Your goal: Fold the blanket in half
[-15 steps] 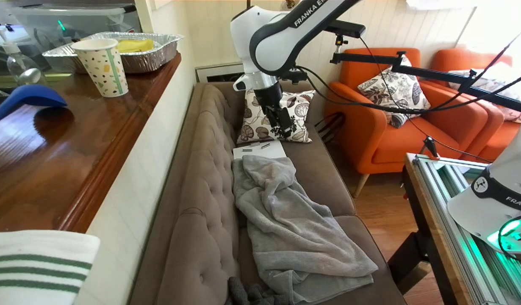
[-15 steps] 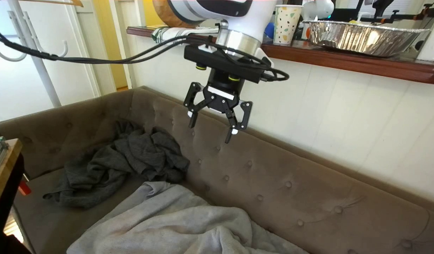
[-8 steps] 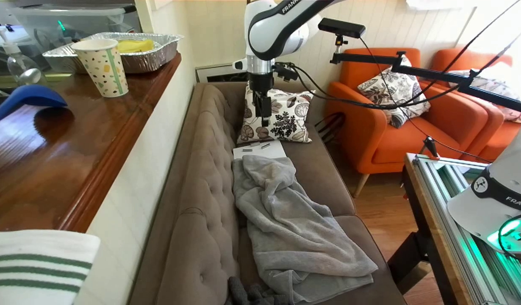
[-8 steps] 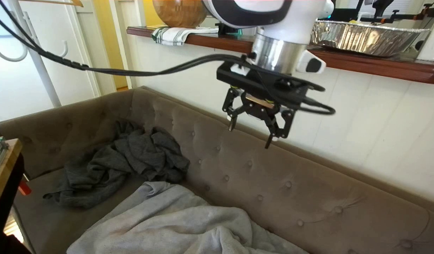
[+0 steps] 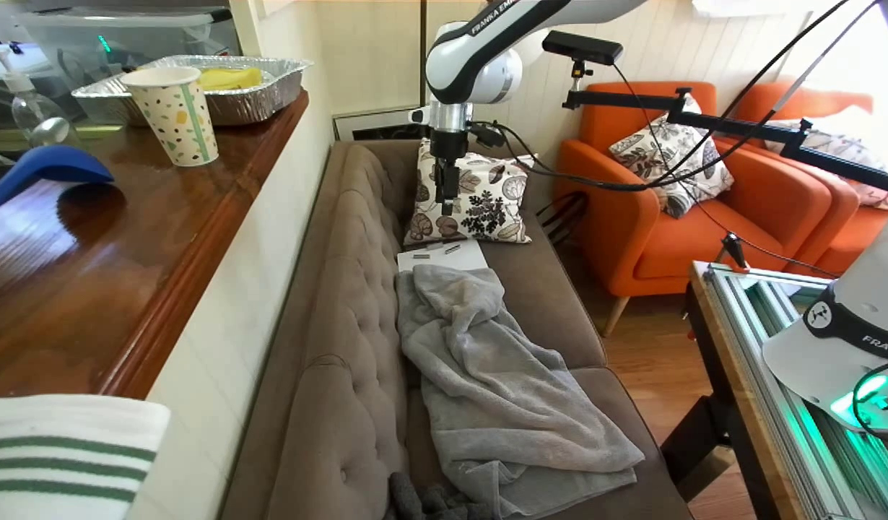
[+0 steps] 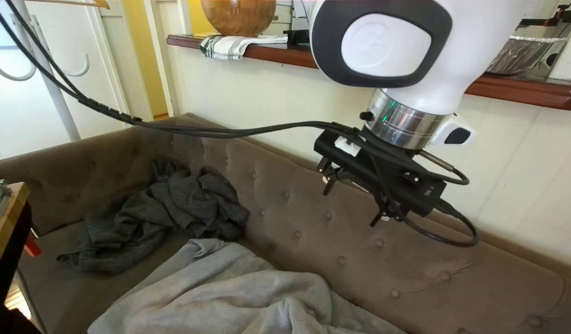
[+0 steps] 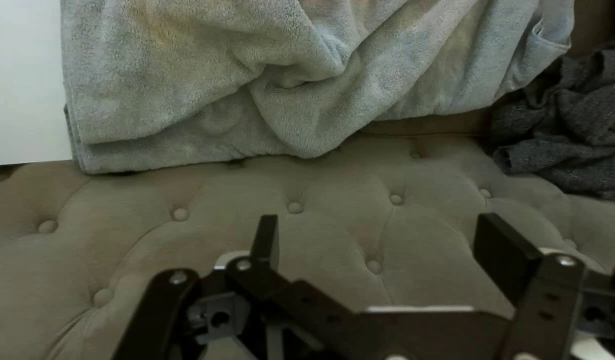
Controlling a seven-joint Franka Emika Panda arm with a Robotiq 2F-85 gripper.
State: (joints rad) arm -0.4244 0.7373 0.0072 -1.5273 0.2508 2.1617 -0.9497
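Note:
The light-grey blanket [image 5: 509, 390] lies rumpled and wrinkled along the sofa seat, beside the tufted backrest; it also shows in an exterior view [image 6: 239, 297] and along the top of the wrist view [image 7: 287, 75]. One end has bunched folds near a white sheet. My gripper [image 6: 351, 206] is open and empty, pointing down in the air in front of the backrest, apart from the blanket. It also shows in an exterior view [image 5: 447, 206], in front of the floral pillow. In the wrist view the spread fingers [image 7: 380, 230] have only the tufted backrest between and beyond them.
The floral pillow [image 5: 502, 195] stands at the sofa's far end, by a flat white sheet [image 5: 451, 256]. A dark-grey cloth [image 6: 174, 208] lies at the opposite end. The wooden counter [image 5: 198, 238] runs above the backrest [image 6: 383, 260]. An orange armchair [image 5: 711, 245] stands near the sofa.
My gripper has moved along the backrest, rightward and lower in an exterior view, and turned to point more straight down. It stays open. The blanket has not moved.

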